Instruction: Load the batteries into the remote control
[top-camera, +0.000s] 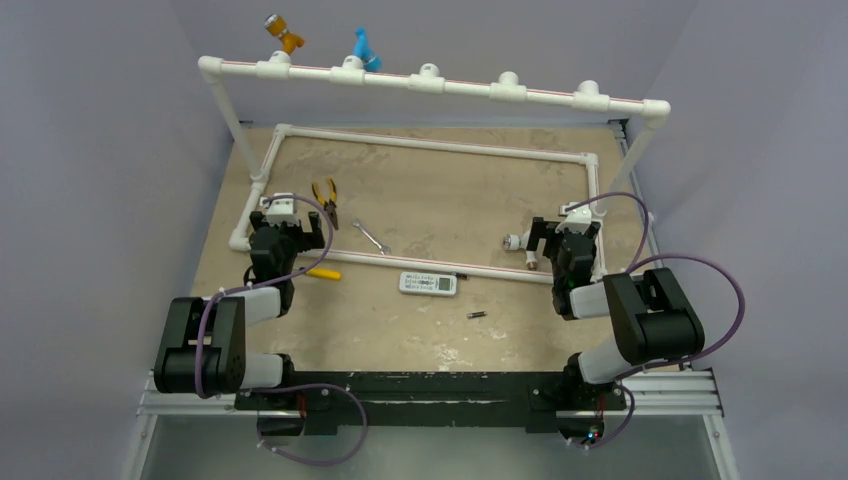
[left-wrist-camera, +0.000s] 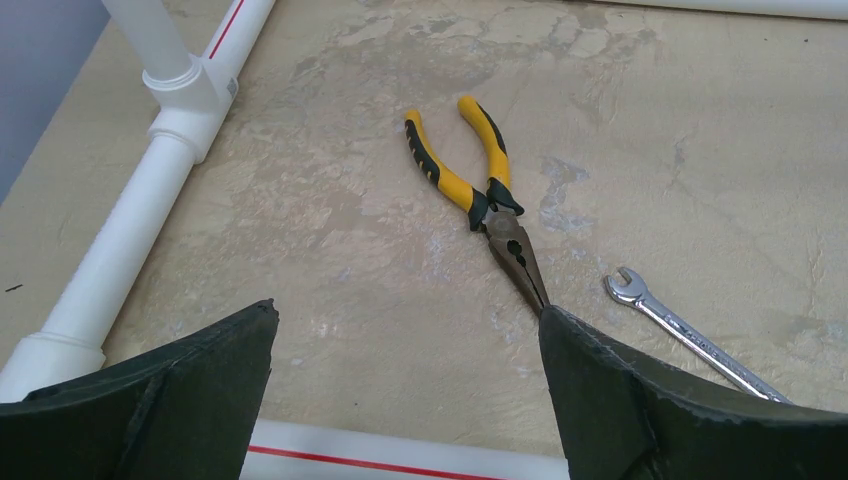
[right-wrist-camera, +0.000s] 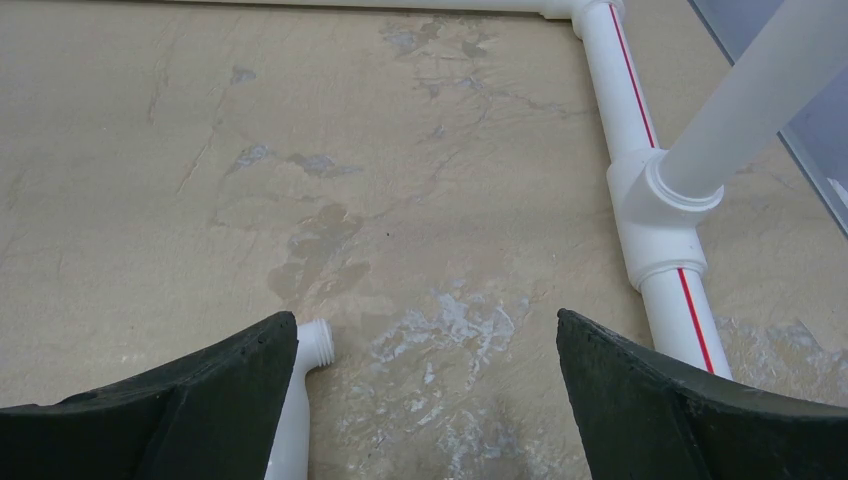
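The white remote control (top-camera: 428, 283) lies flat on the table just in front of the near pipe of the frame, midway between the arms. One thin dark battery (top-camera: 477, 315) lies to its front right. A second small dark sliver (top-camera: 462, 275) lies at the remote's right end; I cannot tell what it is. My left gripper (top-camera: 303, 232) is open and empty, to the remote's far left, and its wrist view (left-wrist-camera: 408, 310) shows the yellow-handled pliers on the table beyond the fingers. My right gripper (top-camera: 563, 238) is open and empty at the far right, also in its wrist view (right-wrist-camera: 426, 318).
A white PVC pipe frame (top-camera: 440, 145) rings the work area. Yellow-handled pliers (left-wrist-camera: 480, 190) and a silver wrench (left-wrist-camera: 690, 335) lie ahead of the left gripper. A yellow-handled screwdriver (top-camera: 322, 272) lies by the left arm. A white threaded fitting (right-wrist-camera: 300, 390) lies beside the right gripper's left finger.
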